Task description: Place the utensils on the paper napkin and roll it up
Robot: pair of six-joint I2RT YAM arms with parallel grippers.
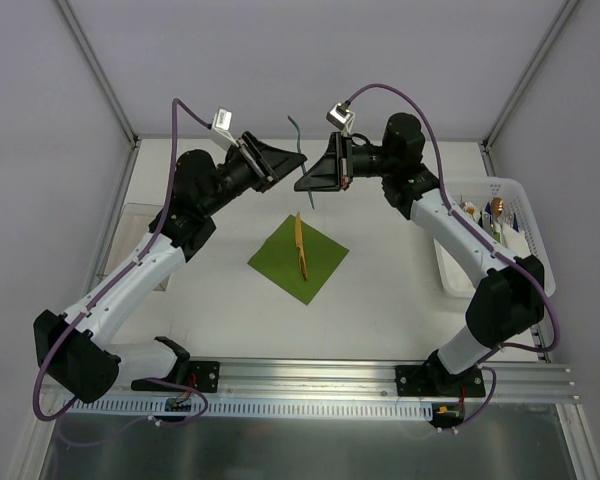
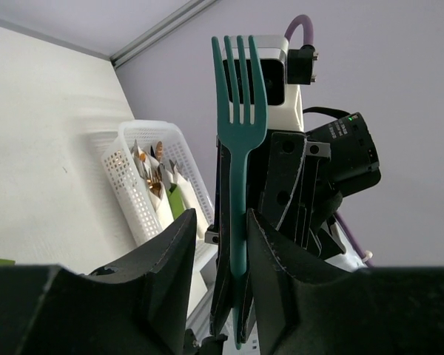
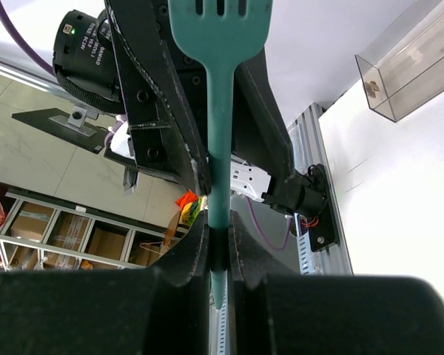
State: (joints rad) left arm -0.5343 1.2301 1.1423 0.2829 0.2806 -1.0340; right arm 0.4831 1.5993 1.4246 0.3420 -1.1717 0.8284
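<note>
The olive-green paper napkin [image 1: 320, 262] lies flat mid-table, turned like a diamond, with one orange utensil [image 1: 300, 247] lying on it. Both arms are raised behind it with their grippers tip to tip. My right gripper [image 1: 305, 183] [image 3: 219, 248] is shut on the lower handle of a teal plastic fork [image 1: 296, 135] [image 3: 220, 111] [image 2: 239, 126], tines up. My left gripper [image 1: 296, 163] [image 2: 222, 222] stands open around the same handle. The stem sits close to one finger, with a clear gap to the other finger.
A white perforated basket [image 1: 525, 215] [image 2: 129, 185] at the right edge holds more cutlery and folded paper. A clear plastic box [image 1: 130, 225] [image 3: 414, 59] stands at the table's left edge.
</note>
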